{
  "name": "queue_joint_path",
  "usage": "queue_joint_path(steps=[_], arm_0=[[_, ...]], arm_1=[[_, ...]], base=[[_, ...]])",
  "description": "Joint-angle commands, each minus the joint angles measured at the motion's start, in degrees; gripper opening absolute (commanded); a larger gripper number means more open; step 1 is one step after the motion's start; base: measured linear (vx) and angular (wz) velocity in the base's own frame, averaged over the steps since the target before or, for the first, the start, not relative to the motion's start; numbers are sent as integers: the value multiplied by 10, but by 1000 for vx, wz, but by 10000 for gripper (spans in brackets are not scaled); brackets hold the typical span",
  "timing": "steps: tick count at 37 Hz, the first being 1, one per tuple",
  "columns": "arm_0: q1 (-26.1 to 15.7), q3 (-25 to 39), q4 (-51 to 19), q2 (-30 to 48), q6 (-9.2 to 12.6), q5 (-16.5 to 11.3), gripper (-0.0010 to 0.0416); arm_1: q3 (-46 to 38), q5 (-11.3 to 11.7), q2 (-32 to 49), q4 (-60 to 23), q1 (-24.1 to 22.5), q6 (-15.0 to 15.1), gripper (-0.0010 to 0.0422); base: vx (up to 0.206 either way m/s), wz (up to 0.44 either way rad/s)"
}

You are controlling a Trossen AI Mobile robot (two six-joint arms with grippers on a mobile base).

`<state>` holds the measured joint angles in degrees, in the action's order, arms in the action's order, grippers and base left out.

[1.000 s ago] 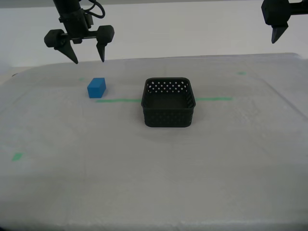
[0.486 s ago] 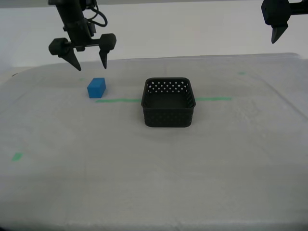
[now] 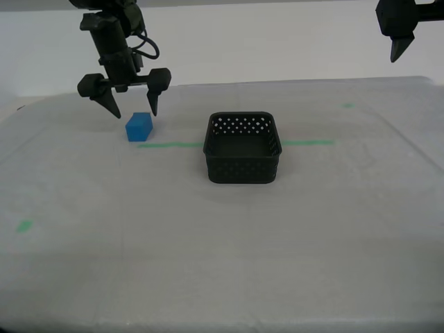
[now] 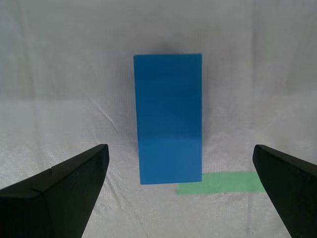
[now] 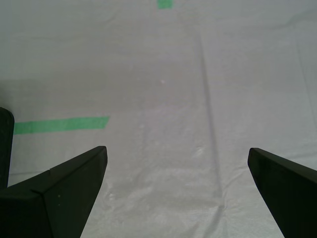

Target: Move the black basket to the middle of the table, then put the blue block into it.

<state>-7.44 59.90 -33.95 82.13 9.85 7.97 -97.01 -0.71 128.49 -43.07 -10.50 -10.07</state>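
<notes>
The blue block [image 3: 139,127] lies on the table [image 3: 229,250] at the exterior view's left, by the end of a green tape strip [image 3: 170,145]. My second gripper [image 3: 133,111] hangs open just above it, fingertips on either side of the block's top. In the second wrist view the blue block [image 4: 168,119] lies centred between the open fingers of my second gripper [image 4: 179,148]. The black basket [image 3: 243,149] stands empty near the table's middle. My first gripper [image 3: 398,43] is high at the exterior view's upper right, and my first gripper [image 5: 177,151] is open over bare cloth.
Green tape marks lie to the exterior view's right of the basket [image 3: 309,143], near the exterior view's left edge [image 3: 25,225] and at the far right [image 3: 347,105]. A pale wall rises behind the table.
My second gripper has come down and slightly toward the exterior view's right, from well above the block to just over it. Block, basket and first gripper have not moved.
</notes>
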Motion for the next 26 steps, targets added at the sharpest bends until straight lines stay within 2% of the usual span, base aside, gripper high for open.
queue_joint_path(steps=[1, 4, 14, 20, 26], arm_0=[[0, 0, 1, 0, 0, 0, 399], [0, 0, 3, 0, 0, 0, 399], [0, 0, 6, 0, 0, 0, 399], [0, 0, 6, 0, 0, 0, 398], [0, 0, 6, 0, 0, 0, 399]], arm_1=[[-1, -5, 13, 9, 0, -2, 401], [-1, -12, 26, 14, 0, -4, 401], [-1, -12, 43, 28, 0, -5, 401], [-1, 2, 44, 38, 1, -7, 401], [-1, 2, 44, 42, 1, -7, 401]], base=[[0, 0], [0, 0], [0, 0], [0, 0], [0, 0]])
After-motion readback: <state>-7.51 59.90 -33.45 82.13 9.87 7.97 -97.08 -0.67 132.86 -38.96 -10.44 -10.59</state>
